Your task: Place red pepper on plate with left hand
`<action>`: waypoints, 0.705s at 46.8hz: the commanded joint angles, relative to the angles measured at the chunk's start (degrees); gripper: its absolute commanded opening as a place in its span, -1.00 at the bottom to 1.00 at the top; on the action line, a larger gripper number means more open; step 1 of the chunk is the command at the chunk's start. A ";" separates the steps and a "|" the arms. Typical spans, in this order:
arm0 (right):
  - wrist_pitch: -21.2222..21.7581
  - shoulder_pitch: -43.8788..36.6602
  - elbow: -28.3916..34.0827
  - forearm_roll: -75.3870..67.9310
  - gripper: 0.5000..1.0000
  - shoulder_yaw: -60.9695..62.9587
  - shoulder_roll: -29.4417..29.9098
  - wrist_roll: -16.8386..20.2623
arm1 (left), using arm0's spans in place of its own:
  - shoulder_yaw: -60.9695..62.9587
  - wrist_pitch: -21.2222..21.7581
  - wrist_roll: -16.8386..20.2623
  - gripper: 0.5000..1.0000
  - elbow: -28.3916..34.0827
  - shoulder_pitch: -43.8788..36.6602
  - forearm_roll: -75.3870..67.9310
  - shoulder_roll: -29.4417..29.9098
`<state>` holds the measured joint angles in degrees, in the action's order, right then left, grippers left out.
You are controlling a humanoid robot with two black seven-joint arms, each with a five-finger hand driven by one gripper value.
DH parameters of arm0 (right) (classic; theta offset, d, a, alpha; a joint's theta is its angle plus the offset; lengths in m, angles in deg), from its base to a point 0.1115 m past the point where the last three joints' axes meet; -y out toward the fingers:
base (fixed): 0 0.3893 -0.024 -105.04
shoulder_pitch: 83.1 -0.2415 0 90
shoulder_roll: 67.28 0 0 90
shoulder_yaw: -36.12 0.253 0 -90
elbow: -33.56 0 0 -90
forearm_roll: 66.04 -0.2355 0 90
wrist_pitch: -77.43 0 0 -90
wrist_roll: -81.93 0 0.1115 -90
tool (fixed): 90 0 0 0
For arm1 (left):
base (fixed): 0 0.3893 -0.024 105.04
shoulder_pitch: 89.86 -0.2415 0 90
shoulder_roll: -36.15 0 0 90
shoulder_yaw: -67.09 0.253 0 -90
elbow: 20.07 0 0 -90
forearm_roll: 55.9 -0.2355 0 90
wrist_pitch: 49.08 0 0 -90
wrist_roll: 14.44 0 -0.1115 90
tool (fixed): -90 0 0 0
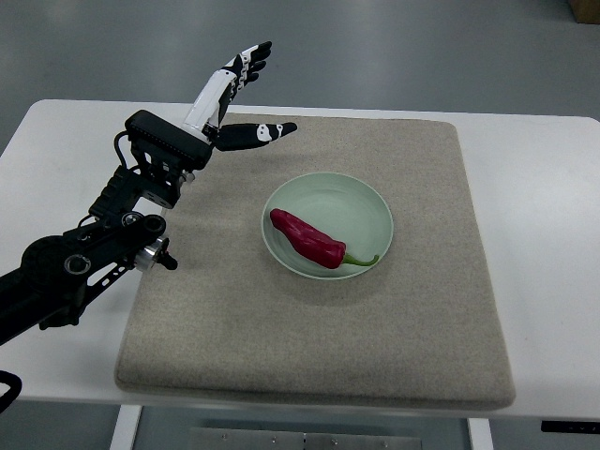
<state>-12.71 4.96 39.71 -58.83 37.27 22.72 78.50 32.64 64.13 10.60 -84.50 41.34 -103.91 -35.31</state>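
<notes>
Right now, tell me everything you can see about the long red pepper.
The long red pepper is glossy, dark red and tapered, with a curved green stem at its lower right end. It lies on its side, diagonally, inside the pale green round plate, touching only the plate. The left hand is open, off to the upper left.

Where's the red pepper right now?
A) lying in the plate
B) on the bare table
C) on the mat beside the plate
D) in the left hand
A: the pepper lies in the plate, its green stem toward the right rim, while the left hand is open and well away, up and to the left over the mat's far corner.
</notes>
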 commanded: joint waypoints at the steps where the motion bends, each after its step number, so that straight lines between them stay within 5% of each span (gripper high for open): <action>1: 0.05 0.01 0.00 -0.01 0.71 0.00 0.00 0.00 | -2.20 -0.09 0.00 0.85 1.85 -0.33 4.58 0.01; 33: 0.05 0.01 0.00 -0.01 0.71 0.00 0.00 0.00 | -3.88 -0.09 0.00 0.98 10.20 -0.51 36.58 -0.69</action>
<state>-12.71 4.96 39.71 -58.86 37.26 22.72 78.50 28.76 64.05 10.60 -74.30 40.83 -68.60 -35.92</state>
